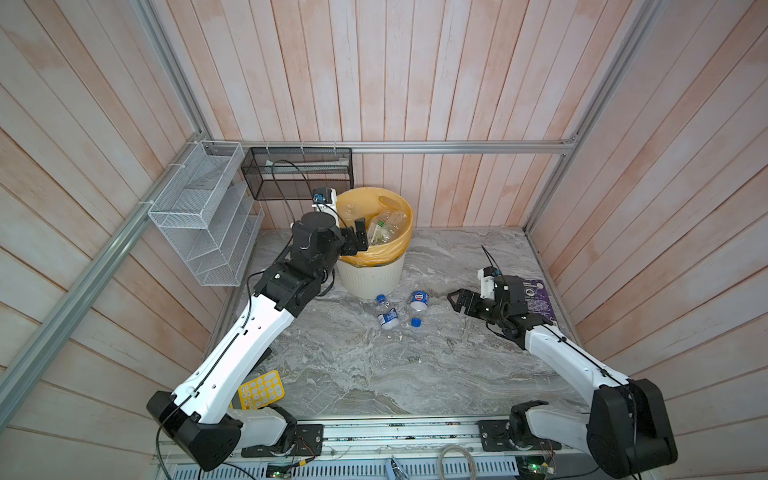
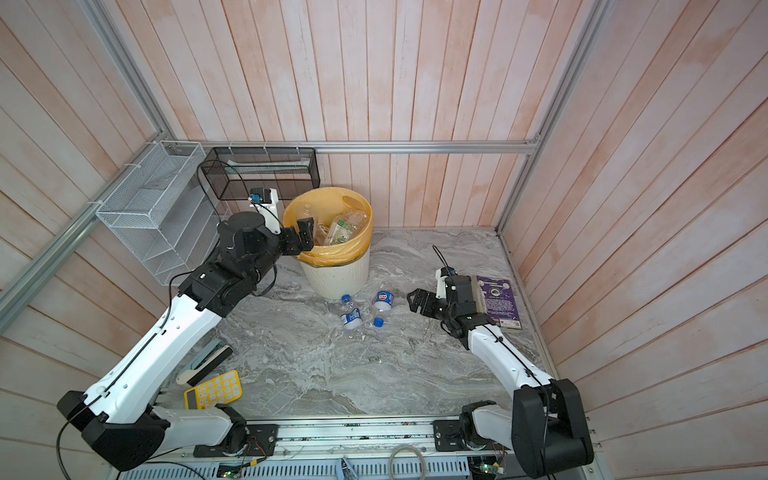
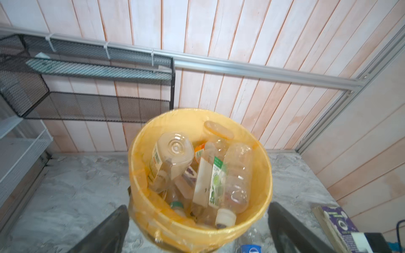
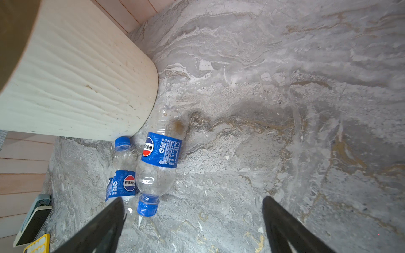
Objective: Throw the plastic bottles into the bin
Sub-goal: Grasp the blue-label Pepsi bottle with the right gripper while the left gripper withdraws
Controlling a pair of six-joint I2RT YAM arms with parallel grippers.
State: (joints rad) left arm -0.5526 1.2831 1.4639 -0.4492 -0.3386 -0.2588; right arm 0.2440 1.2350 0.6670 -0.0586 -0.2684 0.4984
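"Top views both take in the whole grey bench (image 1: pixel 365 374), with the cream, yellow-lined bin (image 1: pixel 370 282) standing at its back," says Ana. "A stapler (image 2: pixel 203 361) shows beside the left arm (the arm can hide it)."

"And the wrist cameras?" asks Ben.

"Left wrist view looks at a slant into the bin: plastic bottles (image 3: pixel 219 181) heaped inside, at least four (too tangled for an exact count). Right wrist view reads the blue labels on two more, which the left wrist barely catches."

"Counts, big to small?"

"One bin, one purple book (image 2: pixel 498 301), one yellow calculator (image 1: pixel 262 390), and two loose bottles (image 1: pixel 388 316) lying side by side on the bench just beside the bin's foot."

"The claws?"

"Left claw (image 1: pixel 354 237) hangs over the bin's left rim, jaws wide apart, nothing between them. Right claw (image 1: pixel 457 301) hovers above the bench, near the loose bottles on their right, jaws just as wide, gripping nothing."
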